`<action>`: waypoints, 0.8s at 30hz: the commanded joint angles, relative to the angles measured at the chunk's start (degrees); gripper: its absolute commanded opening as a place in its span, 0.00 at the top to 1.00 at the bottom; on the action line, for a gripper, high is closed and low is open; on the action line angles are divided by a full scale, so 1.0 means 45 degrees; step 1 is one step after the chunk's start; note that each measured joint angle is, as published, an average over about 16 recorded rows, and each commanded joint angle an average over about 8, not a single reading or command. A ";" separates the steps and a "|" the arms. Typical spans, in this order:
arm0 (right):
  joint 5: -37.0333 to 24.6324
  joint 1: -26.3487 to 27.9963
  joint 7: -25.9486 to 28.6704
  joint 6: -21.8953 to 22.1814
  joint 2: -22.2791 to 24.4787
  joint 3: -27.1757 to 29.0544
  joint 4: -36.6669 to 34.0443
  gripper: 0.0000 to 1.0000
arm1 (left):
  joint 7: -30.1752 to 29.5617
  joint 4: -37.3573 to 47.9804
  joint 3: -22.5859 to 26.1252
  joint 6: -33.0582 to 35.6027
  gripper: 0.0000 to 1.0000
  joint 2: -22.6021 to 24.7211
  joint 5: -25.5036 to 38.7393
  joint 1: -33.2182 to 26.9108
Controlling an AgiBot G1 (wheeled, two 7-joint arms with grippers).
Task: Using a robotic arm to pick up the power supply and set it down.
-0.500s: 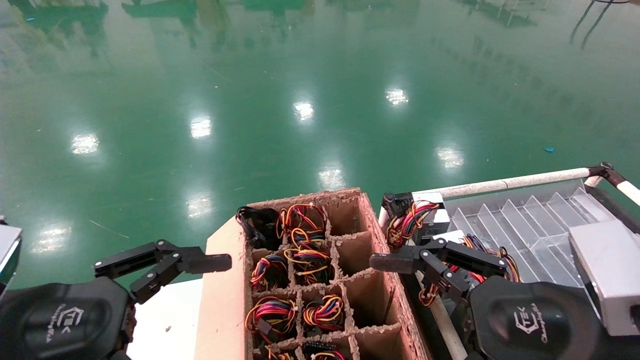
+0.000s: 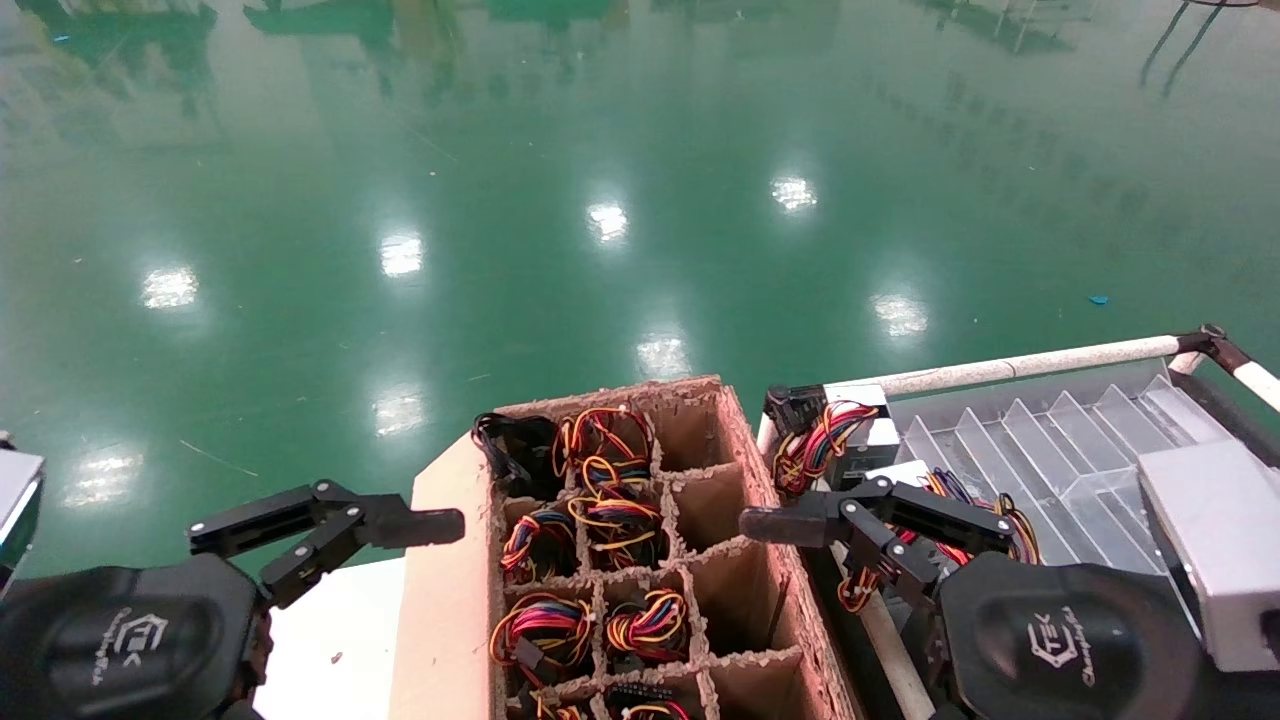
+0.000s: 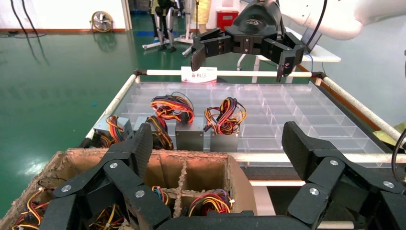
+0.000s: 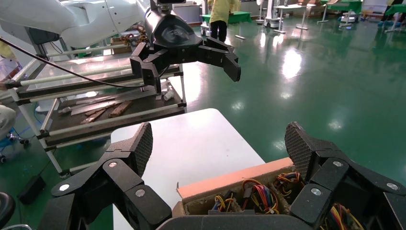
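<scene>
Bright, even overhead lighting. Glossy green floor [image 2: 600, 200] carries rows of white lamp glare spots and smeared reflections along its far edge. Shadows soft. Wrist views sharp; near fingers slightly soft.

Two grippers, one cardboard divider box [image 2: 450, 600] with about eight wire bundles visible in its cells, four power supplies [image 3: 189, 135] on one clear compartment tray [image 3: 306, 108], one white table [image 4: 191, 148], one metal rack [image 4: 95, 112].
</scene>
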 commanded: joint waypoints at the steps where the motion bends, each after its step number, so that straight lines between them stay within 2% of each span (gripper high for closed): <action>1: 0.0000 0.0000 0.0000 0.0000 0.0000 0.0000 0.0000 0.00 | 0.0000 0.0000 0.0000 0.0000 1.00 0.0000 0.0000 0.0000; 12: -0.0274 0.0035 -0.0119 0.0136 -0.0111 -0.0088 -0.0072 0.00 | 0.0002 0.0004 0.0003 0.0001 1.00 0.0001 0.0000 -0.0002; 24: -0.3308 0.1263 -0.1029 0.0796 -0.1559 -0.1389 -0.0978 0.00 | 0.0010 0.0013 0.0015 0.0002 1.00 -0.0001 -0.0007 -0.0009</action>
